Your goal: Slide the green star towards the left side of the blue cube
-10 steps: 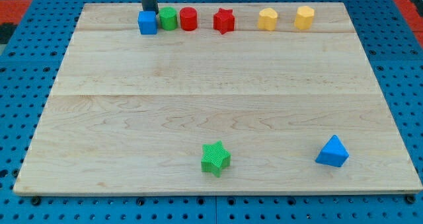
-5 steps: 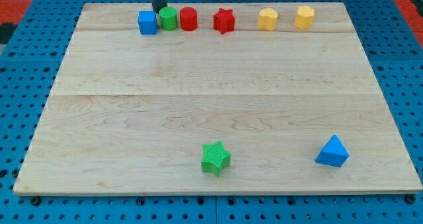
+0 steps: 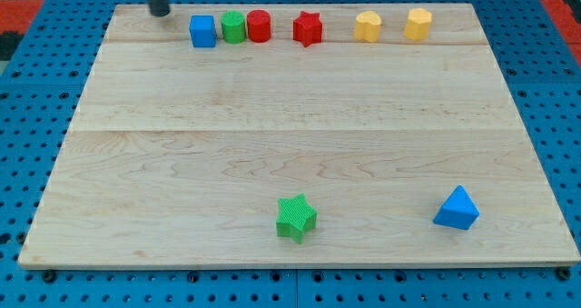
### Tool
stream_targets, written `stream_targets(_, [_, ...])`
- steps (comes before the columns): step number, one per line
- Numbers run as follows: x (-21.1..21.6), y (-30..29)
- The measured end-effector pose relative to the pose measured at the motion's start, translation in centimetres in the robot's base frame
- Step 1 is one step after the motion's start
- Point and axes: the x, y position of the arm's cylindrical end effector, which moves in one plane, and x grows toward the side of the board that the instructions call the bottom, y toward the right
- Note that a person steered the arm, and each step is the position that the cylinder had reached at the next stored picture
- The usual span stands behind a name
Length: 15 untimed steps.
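The green star [image 3: 296, 217] lies near the bottom edge of the wooden board, a little right of centre. The blue cube [image 3: 202, 30] stands in the row along the view's top, at that row's left end. My tip [image 3: 160, 14] is at the board's top edge, to the left of the blue cube and a short gap away from it. It is far from the green star and touches no block.
Right of the blue cube in the top row stand a green cylinder [image 3: 234, 26], a red cylinder [image 3: 259, 25], a red star [image 3: 308, 28] and two yellow blocks [image 3: 368, 25] [image 3: 418, 24]. A blue triangle [image 3: 457, 208] lies at the bottom right.
My tip has moved left along the top edge, from just behind the blue cube and green cylinder to the cube's left. No block has moved.
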Motion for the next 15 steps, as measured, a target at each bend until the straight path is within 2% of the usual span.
stream_targets(1, [10.8,3.8])
stream_targets(3, [19.6,25.3])
stream_targets(4, [28.4,30.4])
stream_targets(5, [35.7,30.2])
stream_targets(6, [37.0,22.3])
stream_targets(7, [32.1,16.7])
stream_targets(8, [31.3,18.2])
stream_targets(9, [32.3,23.1])
stream_targets(10, [28.1,19.3])
stream_targets(11, [26.4,9.9])
stream_targets(12, [23.8,9.7])
stream_targets(13, [19.3,9.9])
stream_targets(14, [14.8,7.5])
stream_targets(15, [15.6,12.3])
